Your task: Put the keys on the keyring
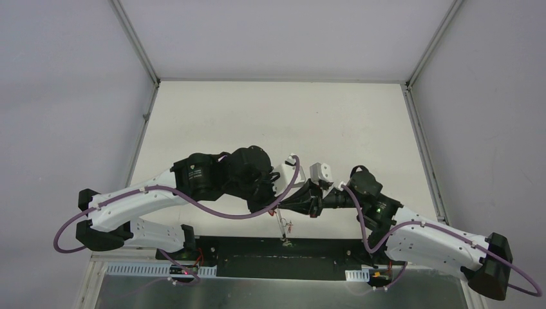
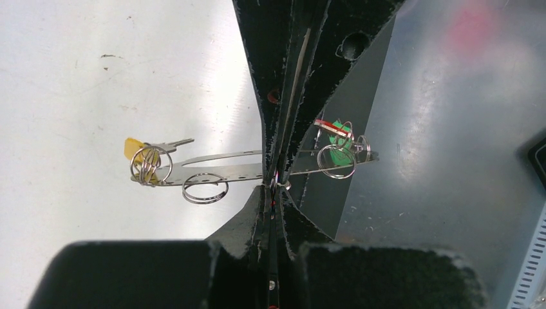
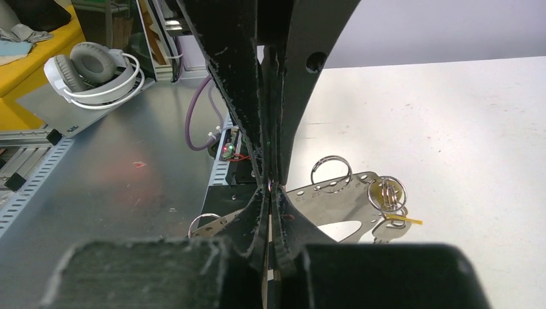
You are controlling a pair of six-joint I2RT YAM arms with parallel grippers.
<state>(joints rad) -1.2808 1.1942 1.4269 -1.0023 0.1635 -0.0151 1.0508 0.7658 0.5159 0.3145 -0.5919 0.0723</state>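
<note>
The keyring (image 2: 222, 158) is a flat silver band with small holes and a long opening, held on edge above the table's near edge. Small loops hang from it. One carries a yellow-tagged key (image 2: 138, 150), others a green tag (image 2: 338, 139) and a red tag (image 2: 330, 123). My left gripper (image 2: 273, 185) is shut on a thin small loop at the band's edge. My right gripper (image 3: 269, 187) is shut on the keyring (image 3: 335, 206), tip to tip with the left. From above, both meet at one spot (image 1: 282, 207), with the keys (image 1: 288, 226) dangling below.
The white table (image 1: 277, 122) lies beyond the arms. A black base plate (image 1: 257, 248) and a grey metal shelf (image 3: 96, 180) lie under the near edge. Headphones (image 3: 90, 71) and a purple cable (image 3: 199, 116) sit off the table.
</note>
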